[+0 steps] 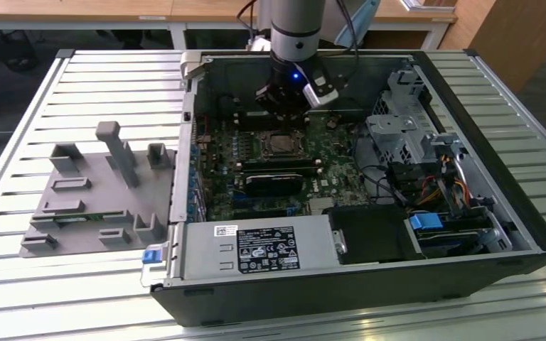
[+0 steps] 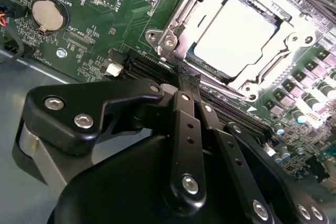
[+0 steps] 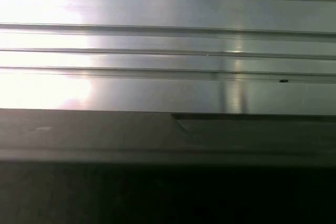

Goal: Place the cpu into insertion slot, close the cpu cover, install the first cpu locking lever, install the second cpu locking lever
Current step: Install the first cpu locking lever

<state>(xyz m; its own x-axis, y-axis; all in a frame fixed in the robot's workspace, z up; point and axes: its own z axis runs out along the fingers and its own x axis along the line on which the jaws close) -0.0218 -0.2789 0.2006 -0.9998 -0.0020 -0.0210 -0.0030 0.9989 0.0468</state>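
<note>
My claw (image 2: 186,85) hangs inside the open computer case (image 1: 463,277), low over the green motherboard (image 2: 105,19) and just beside the insertion slot (image 2: 239,38). In the second wrist view its fingers (image 2: 185,129) lie drawn together into one narrow point with nothing between them, so I judge it closed and empty. The tip sits at the edge of the socket, near a thin metal rod that runs along that side, probably one of the locking levers (image 2: 210,85), though I cannot tell whether I touch it.

The cpu (image 2: 236,32) lies flat in the slot, its pale metal top showing through the window of the cpu cover (image 2: 184,17). The silver frame lies down around the chip, not tilted up, so placing and covering look done. A closed claw suits pushing a slim lever better than gripping, which may explain this pose.

In the exterior view the case lies on its side on a slatted metal worktop (image 1: 26,298), so the board faces up and I can reach straight down. The socket (image 1: 280,143) sits under my wrist, with black memory sticks (image 1: 278,168) just beyond it. A grey fixture with upright posts (image 1: 93,192) stands on the worktop at the exterior view's left, close beside the case.

The power supply (image 1: 254,249) carries a dark label and a small white sticker, and the board has white printing near a round coin battery (image 2: 48,15), but I cannot make the lettering out.
</note>
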